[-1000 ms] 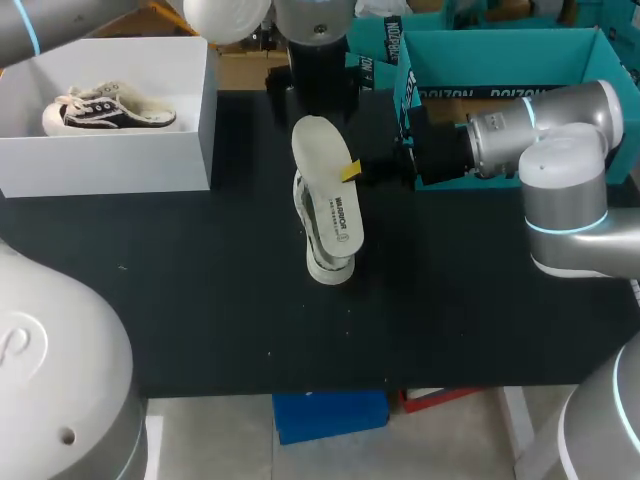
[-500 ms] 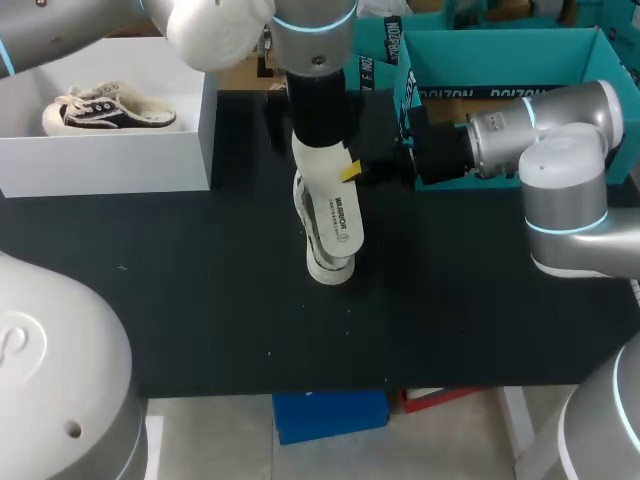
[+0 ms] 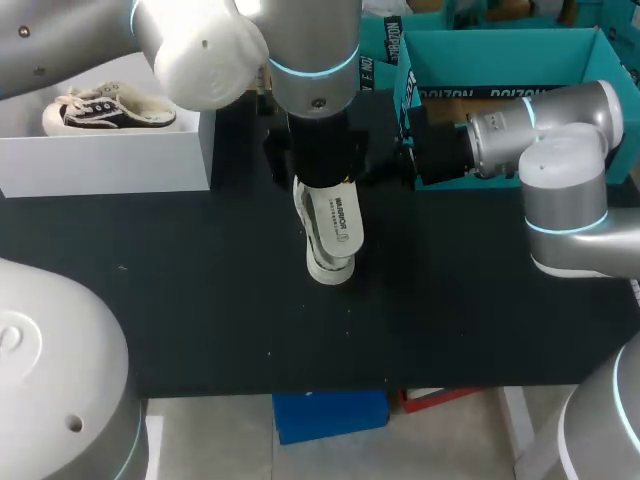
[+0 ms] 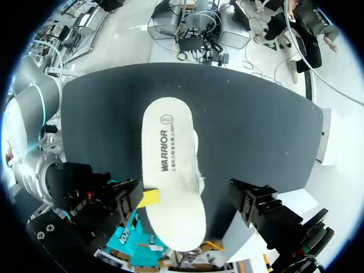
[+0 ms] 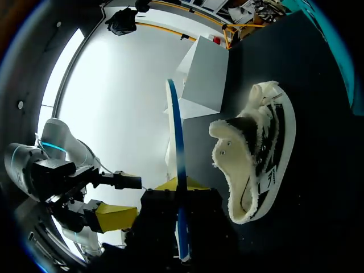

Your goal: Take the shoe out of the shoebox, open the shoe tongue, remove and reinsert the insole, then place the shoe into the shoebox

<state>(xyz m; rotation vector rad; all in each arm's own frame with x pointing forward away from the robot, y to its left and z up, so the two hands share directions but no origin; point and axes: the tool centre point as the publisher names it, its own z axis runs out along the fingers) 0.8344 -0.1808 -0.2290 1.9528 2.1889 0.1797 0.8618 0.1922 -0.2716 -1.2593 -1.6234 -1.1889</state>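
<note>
Head view. Black bench (image 3: 200, 300). We list one white shoebox (image 3: 110, 165) at the far left corner, with a second shoe (image 3: 110, 110) lying inside it, and one teal shoebox (image 3: 560, 45) at the far right corner.
- Shoe (image 3: 322, 265): on the bench, about midway between the side edges and nearer the far edge than the near one.
- Insole (image 3: 338, 218): out of the shoe, printed face up, directly over it.
- Left arm (image 3: 310, 60): enters from the far left and hangs over the insole, covering its far end.
- Right arm (image 3: 540, 130): enters from the right edge, wrist pointing toward the insole.

Left wrist view.
- Insole (image 4: 170, 165): seen face-on under the left gripper (image 4: 187, 199).
- Left gripper: fingers released and spread wide. One black finger (image 4: 253, 205) stands clear of the insole's edge.
- A yellow fingertip (image 4: 149, 198) touches the opposite edge, on the right arm's (image 4: 34, 108) side.
- A sliver of the shoe (image 4: 197, 162) shows past the insole.

Right wrist view.
- Right gripper (image 5: 177, 185): fingers grasping the insole (image 5: 177, 131), which is seen edge-on with a yellow tip on either side.
- Shoe (image 5: 259, 165): upright on the bench (image 5: 318, 187), beside the insole and apart from it, fleece-lined opening toward the gripper.
- White shoebox (image 5: 207, 79): beyond the shoe.
- Left arm (image 5: 51, 153): on the insole's other side from the shoe.
</note>
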